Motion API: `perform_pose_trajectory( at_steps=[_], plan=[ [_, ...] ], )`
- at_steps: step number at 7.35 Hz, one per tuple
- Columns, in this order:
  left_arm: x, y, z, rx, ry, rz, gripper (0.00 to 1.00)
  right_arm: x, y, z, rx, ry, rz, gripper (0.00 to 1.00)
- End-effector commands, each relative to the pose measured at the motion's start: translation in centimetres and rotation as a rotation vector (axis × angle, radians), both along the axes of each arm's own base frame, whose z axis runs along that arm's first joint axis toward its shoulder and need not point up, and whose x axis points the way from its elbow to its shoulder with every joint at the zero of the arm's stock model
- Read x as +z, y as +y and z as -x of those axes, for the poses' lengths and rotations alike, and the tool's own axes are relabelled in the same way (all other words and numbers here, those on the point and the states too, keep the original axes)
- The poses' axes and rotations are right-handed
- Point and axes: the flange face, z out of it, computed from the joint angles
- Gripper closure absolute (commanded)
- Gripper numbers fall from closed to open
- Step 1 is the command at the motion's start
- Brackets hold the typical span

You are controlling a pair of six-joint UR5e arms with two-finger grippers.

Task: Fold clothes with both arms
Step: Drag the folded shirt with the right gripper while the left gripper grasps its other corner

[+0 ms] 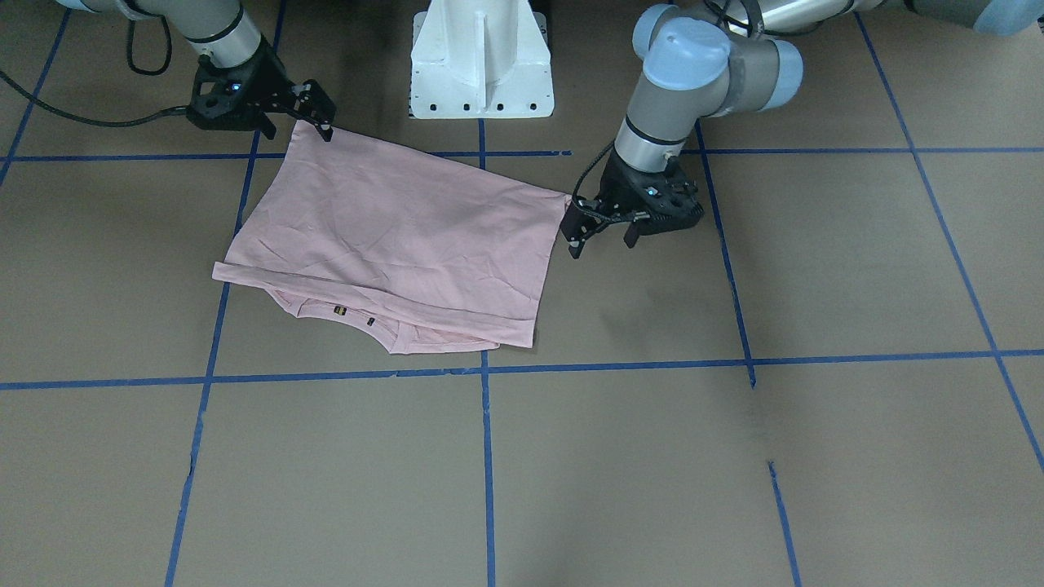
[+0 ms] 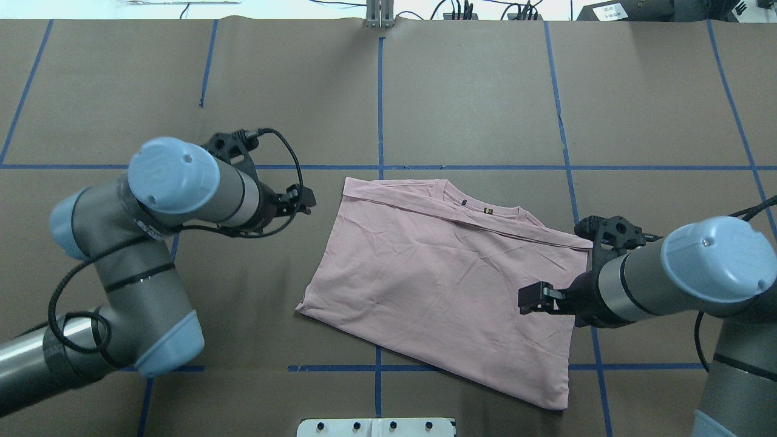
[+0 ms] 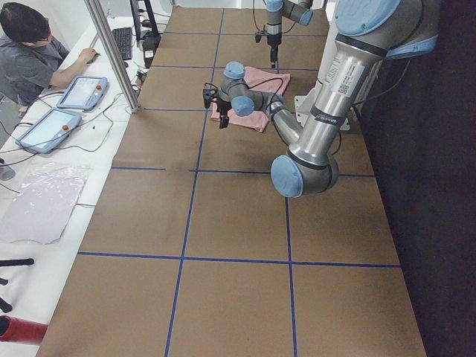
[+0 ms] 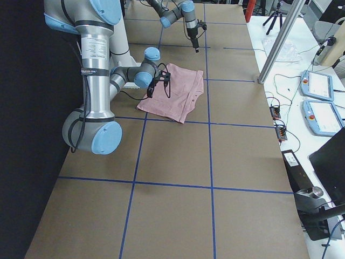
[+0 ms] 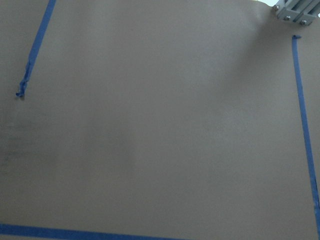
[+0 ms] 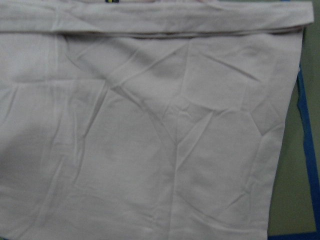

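My left gripper point(image 2: 300, 201) hangs with its fingers spread and nothing between them, just off the left edge of the T-shirt point(image 2: 443, 285). Its wrist camera sees only bare brown table point(image 2: 473, 91), blue tape lines point(image 2: 380, 91) and a metal bracket at the table's far edge. My right gripper point(image 2: 533, 300) is over the shirt's right side near the edge. In the front-facing view its fingers look parted, with one tip at the cloth's corner, and the shirt lies flat with nothing pinched. The pale pink shirt is folded over on itself, plain side up. Its hem band point(image 1: 367, 297) lies straight across on the side away from me, stopping just short of the collar point(image 2: 485, 212), which peeks out beyond it with two small dark tags. The shirt sits skewed to the tape grid, straddling the centre line and mostly to my right. Its near corner reaches towards the white pedestal point(image 1: 481, 57). The far half of the table and the squares outside each arm are open brown paper.
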Motion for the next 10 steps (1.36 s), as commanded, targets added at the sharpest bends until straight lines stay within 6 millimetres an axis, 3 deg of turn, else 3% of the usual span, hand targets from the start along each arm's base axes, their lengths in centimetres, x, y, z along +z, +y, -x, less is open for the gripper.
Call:
perform_pose_trajectory(
  at_steps=[1,6,10],
  plan=[
    [0.2,7.8,-5.7,0.026,-0.005,0.122,0.03,-2.1,-3.5,-0.1,0.07,-0.034,-0.033,0.0],
    [2.0,7.8,-6.8,-0.005,-0.063,0.142,0.12,-2.5,-4.0,-0.7,0.09,-0.039,-0.039,0.0],
    [2.5,8.1,-6.9,-0.004,-0.075,0.138,0.36,-2.5,-4.1,-0.8,0.094,-0.041,-0.036,0.0]
  ],
)
